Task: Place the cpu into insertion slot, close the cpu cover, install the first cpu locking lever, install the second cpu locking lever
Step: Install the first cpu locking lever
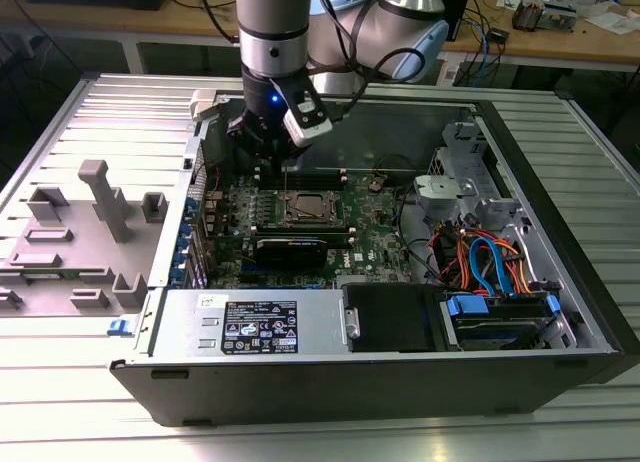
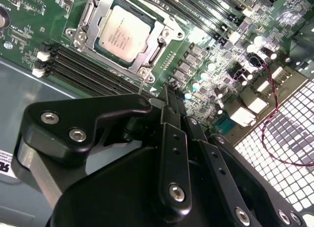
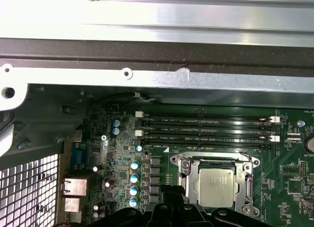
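The cpu point(image 2: 126, 33), a dull silver square, lies flat in the insertion slot point(image 2: 78, 36) on the green motherboard point(image 1: 375, 244). The cpu cover point(image 2: 164, 26), a silvery frame, lies down around it. The same cpu point(image 3: 216, 187) shows in the first wrist view, with the cover point(image 3: 182, 164) framing it. A thin metal rod point(image 2: 141, 84) stands up by the socket's near corner, close to the fingertips. My gripper point(image 2: 169, 89) hangs above the board beside the socket, fingers shut together with nothing seen between them. In the exterior view the gripper point(image 1: 284, 172) is just behind the socket point(image 1: 312, 210).
Black memory slots point(image 3: 206, 128) run along the socket's far side. A black graphics card point(image 1: 290, 247) lies in front of it. The power supply point(image 1: 255, 322), drive bay with blue cables point(image 1: 495, 272) and case walls point(image 1: 560, 182) ring the board. Grey fixtures point(image 1: 100, 197) stand on the table outside.
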